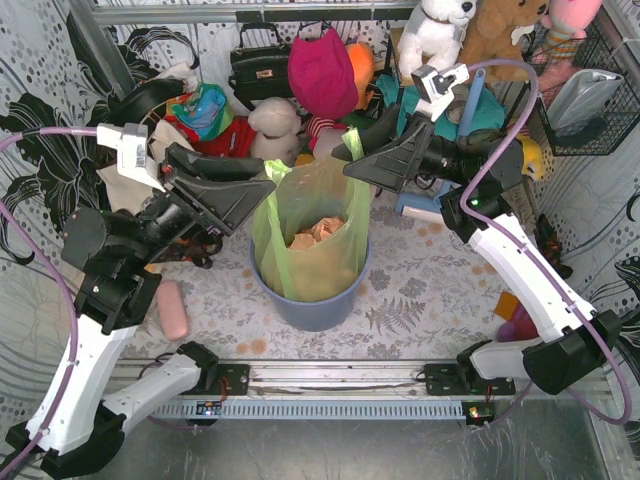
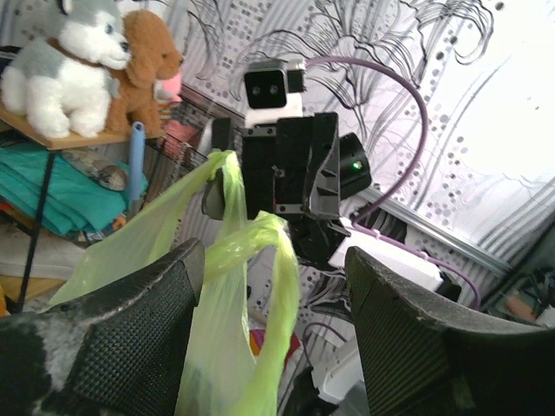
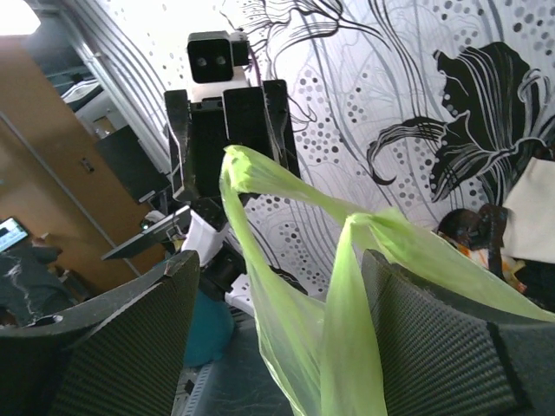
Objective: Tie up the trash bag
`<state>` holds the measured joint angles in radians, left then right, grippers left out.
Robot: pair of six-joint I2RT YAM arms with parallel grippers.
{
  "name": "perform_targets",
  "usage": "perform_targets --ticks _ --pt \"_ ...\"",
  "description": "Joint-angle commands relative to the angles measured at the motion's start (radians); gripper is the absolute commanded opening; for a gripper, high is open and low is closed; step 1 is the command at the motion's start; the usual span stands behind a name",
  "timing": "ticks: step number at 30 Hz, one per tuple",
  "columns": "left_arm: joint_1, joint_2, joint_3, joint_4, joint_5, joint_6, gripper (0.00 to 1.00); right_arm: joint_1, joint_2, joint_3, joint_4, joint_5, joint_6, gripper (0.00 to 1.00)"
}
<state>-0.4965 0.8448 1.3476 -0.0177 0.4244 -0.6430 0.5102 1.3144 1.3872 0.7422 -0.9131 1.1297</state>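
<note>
Left claw [image 1: 268,190], right claw [image 1: 348,165] — both splayed, unclenched.
Thin lime-green plastic trash bag [image 1: 315,205] — handles drawn up to their tips.

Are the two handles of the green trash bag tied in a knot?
No, in the right wrist view the trash bag has two separate handles, with no knot joining them.

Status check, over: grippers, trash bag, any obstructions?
Left gripper open, right gripper open, facing across the bag mouth. Trash bag in blue bin, handles raised, untied. Nothing blocking.
</note>
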Motion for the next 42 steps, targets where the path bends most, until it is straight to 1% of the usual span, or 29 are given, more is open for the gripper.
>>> perform_targets --ticks 1,4,9,13,16,20,25,31,34,40,42 --pt "0.003 0.011 0.051 0.008 0.151 -0.030 0.75 0.010 0.000 0.035 0.169 -0.023 0.102 0.75" --pt "0.003 0.013 0.093 -0.076 0.176 -0.011 0.75 0.016 0.021 0.054 0.205 -0.023 0.134 0.75" --pt "0.003 0.004 0.142 -0.238 0.143 0.028 0.77 0.017 0.023 0.070 0.189 -0.022 0.128 0.75" --pt "0.003 0.008 0.143 -0.293 0.151 0.025 0.77 0.018 0.017 0.066 0.172 -0.020 0.115 0.75" --pt "0.003 0.012 0.098 -0.237 0.184 -0.018 0.78 0.018 0.021 0.068 0.165 -0.024 0.111 0.75" --pt "0.003 0.025 0.049 -0.085 0.238 -0.096 0.76 0.025 0.035 0.069 0.164 -0.043 0.107 0.75" --pt "0.003 0.064 0.042 -0.003 0.255 -0.125 0.77 0.034 0.047 0.071 0.148 -0.057 0.107 0.75" --pt "0.003 0.107 0.028 0.152 0.284 -0.204 0.77 0.041 0.048 0.067 0.136 -0.041 0.093 0.75" --pt "0.003 0.113 0.045 0.222 0.287 -0.224 0.77 0.041 0.065 0.084 0.172 -0.021 0.115 0.74" --pt "0.004 0.155 0.172 0.240 0.311 -0.224 0.76 0.041 0.111 0.135 0.292 0.058 0.181 0.71" --pt "0.003 0.162 0.176 0.269 0.309 -0.234 0.76 0.040 0.115 0.155 0.339 0.096 0.198 0.70"
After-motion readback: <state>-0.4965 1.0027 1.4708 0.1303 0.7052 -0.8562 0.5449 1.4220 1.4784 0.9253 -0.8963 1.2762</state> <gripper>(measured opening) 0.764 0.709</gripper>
